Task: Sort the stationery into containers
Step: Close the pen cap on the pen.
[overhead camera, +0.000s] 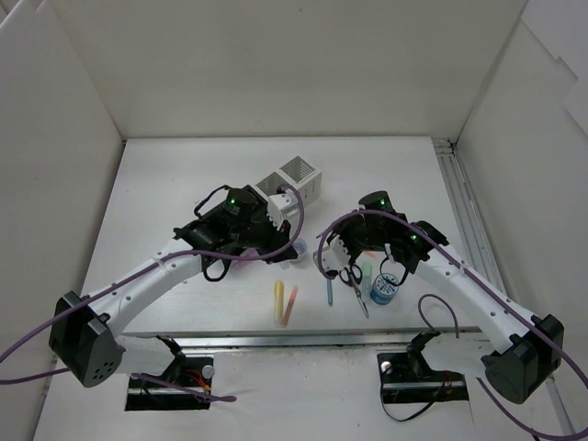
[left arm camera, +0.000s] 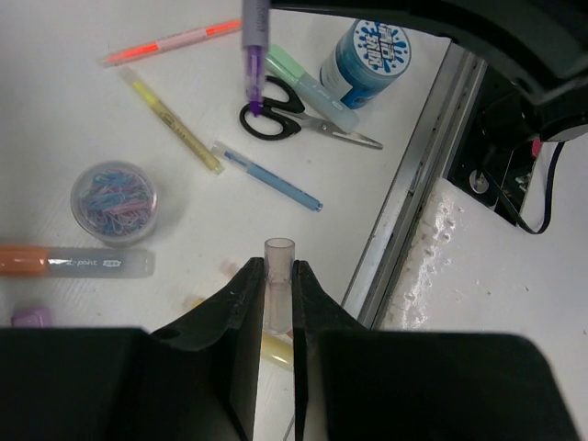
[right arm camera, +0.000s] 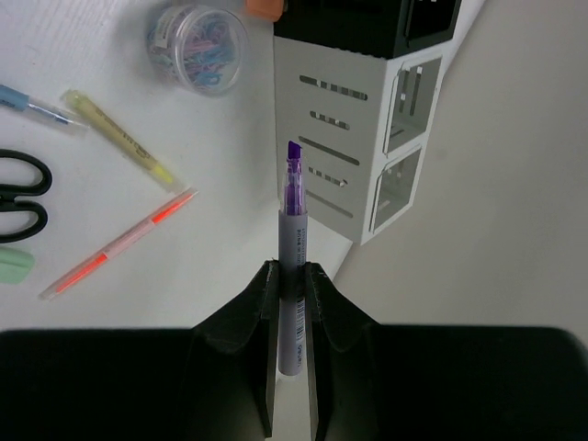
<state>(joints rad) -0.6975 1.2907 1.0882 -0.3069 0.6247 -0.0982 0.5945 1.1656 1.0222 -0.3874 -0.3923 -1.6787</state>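
Note:
My left gripper (left arm camera: 277, 270) is shut on a clear marker cap (left arm camera: 278, 248). My right gripper (right arm camera: 292, 269) is shut on an uncapped purple marker (right arm camera: 292, 230), tip pointing away towards the white container (right arm camera: 354, 138). In the left wrist view that purple marker (left arm camera: 254, 55) hangs over the black-handled scissors (left arm camera: 276, 115). On the table lie a yellow pen (left arm camera: 175, 124), a pink-orange pen (left arm camera: 175, 41), a blue pen (left arm camera: 271, 176), a pale green marker (left arm camera: 308, 87), a blue jar and a tub of paper clips (left arm camera: 115, 202). The containers (overhead camera: 294, 179) stand behind both grippers.
An orange and grey marker (left arm camera: 64, 264) lies at the left near my left gripper, with a small purple piece (left arm camera: 32, 317) beside it. A metal rail (left arm camera: 413, 184) marks the table's near edge. White walls enclose the table on three sides.

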